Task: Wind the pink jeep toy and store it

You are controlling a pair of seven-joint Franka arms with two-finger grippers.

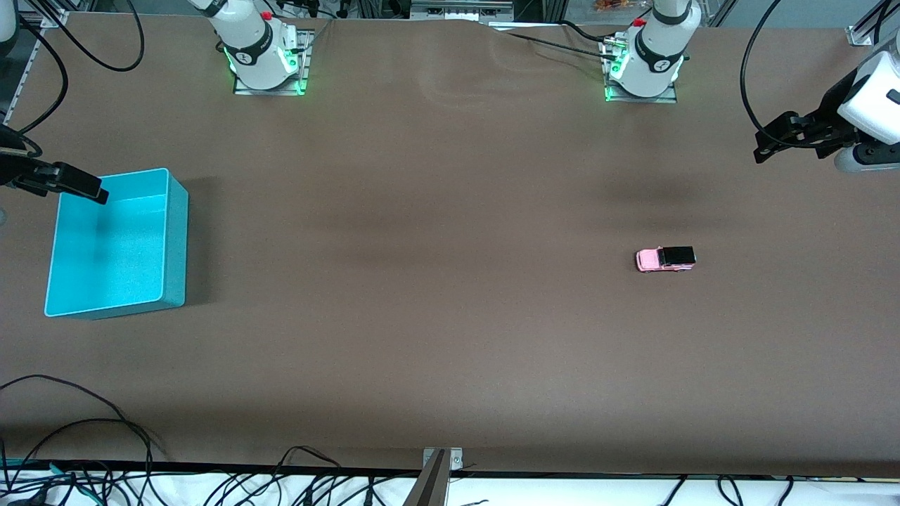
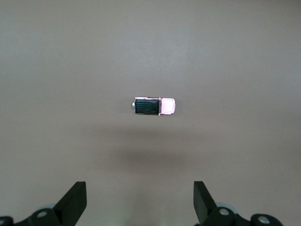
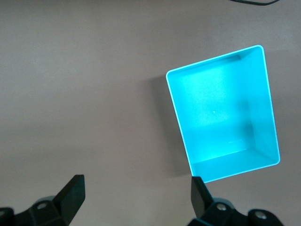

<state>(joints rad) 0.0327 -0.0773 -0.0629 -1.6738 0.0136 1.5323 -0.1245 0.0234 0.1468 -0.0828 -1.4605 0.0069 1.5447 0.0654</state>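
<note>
Pink jeep toy (image 1: 665,258) sits on its wheels on the brown surface (image 1: 436,295), toward the left arm's end, well apart from the turquoise bin (image 1: 176,232) at the right arm's end; long axis runs along the table's length, pink hood pointing toward the bin, black roof end toward the left arm's end; left hand (image 1: 763,149) hangs in the air over the surface near the table's left-arm end, not touching the jeep; its two fingers stand wide apart in the left wrist view (image 2: 140,202), jeep (image 2: 154,106) well clear of the tips; right hand (image 1: 98,195) hangs over the bin's rim, fingers apart in the right wrist view (image 3: 136,197); only the right wrist view shows the bin's whole interior (image 3: 263,94); front view cuts both arms off at the frame edges, finger gap hard to read there; jeep's wheels and any winding part too small to make out.
</note>
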